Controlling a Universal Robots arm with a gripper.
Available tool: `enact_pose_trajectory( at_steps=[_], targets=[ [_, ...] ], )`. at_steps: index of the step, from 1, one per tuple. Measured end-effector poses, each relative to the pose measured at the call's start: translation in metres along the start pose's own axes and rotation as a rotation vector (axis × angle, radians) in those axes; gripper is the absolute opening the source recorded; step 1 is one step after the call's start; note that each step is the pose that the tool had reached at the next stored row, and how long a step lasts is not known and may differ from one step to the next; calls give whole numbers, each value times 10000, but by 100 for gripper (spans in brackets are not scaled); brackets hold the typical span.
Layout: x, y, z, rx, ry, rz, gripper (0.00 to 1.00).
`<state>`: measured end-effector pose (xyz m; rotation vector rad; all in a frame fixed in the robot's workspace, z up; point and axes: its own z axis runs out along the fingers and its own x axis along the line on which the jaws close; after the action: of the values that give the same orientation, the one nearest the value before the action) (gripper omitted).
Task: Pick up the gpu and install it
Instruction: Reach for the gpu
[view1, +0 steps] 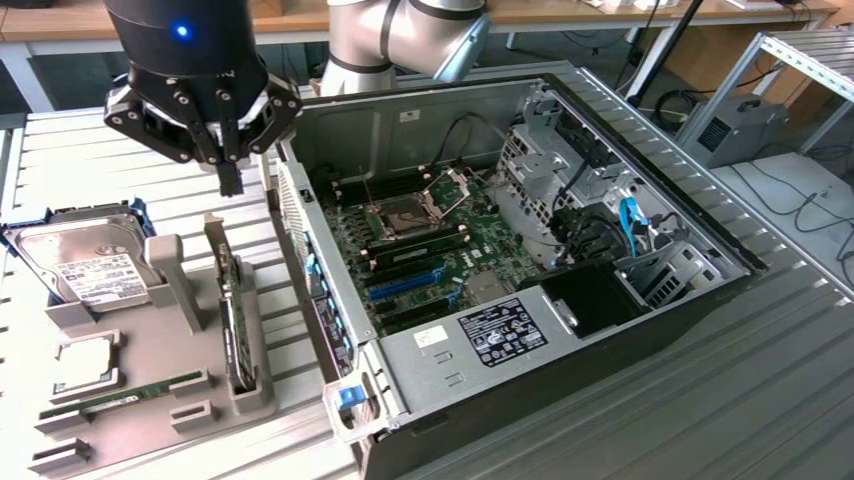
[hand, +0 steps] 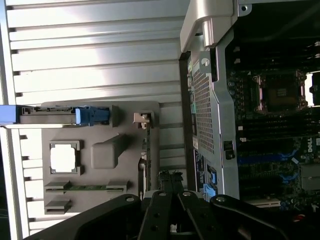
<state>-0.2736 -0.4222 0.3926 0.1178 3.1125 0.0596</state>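
1. Closest in, on the ribbed silver metal worktop (view1: 747, 420), sits a grey moulded parts tray (view1: 140, 425). A narrow green memory stick (view1: 127, 393) lies flat in its front slot, and a square silver processor chip (view1: 87, 365) lies just behind it.
2. Here's the one to watch: the gpu (view1: 238, 325), a thin flat black rectangular card, stands on edge in the tray slot on the side nearest the case, untouched. The wrist view catches it edge-on (hand: 145, 160).
3. Further back on the tray, a silver hard drive with a white label (view1: 87, 265) rests in a blue bracket.
4. On the exterior view's right, the big black-and-silver computer case (view1: 400, 360) lies on its side with the panel off. Its green motherboard (view1: 427, 240) is exposed, with blue slots showing.
5. Above the tray's far end hangs the black end effector (view1: 230, 185), seen from the wrist too (hand: 171, 182). Its fingers are pressed together, gripping nothing, and it is clear of the gpu below.
6. Farthest off, the silver-grey arm (view1: 400, 40) curves up behind the case.
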Motion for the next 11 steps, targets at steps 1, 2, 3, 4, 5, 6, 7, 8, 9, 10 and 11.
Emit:
enact_pose_trajectory(
  at_steps=[1,2,3,4,5,6,7,8,9,10,11],
  targets=[
    [-1,-5,0,0,0,0,11],
    [-1,-9,0,1,0,0,11],
    [-1,-17,-1,2,0,1,11],
    [-2,-23,-1,3,0,0,11],
    [-2,-27,-1,4,0,0,11],
    [-2,-31,-1,4,-1,0,11],
    [-3,-36,-1,5,0,0,11],
    [-3,-40,-2,5,0,0,11],
    [-3,-45,-1,6,-1,1,11],
    [-4,-49,-2,6,0,0,11],
    [-4,-53,-2,7,-1,0,11]
  ],
)
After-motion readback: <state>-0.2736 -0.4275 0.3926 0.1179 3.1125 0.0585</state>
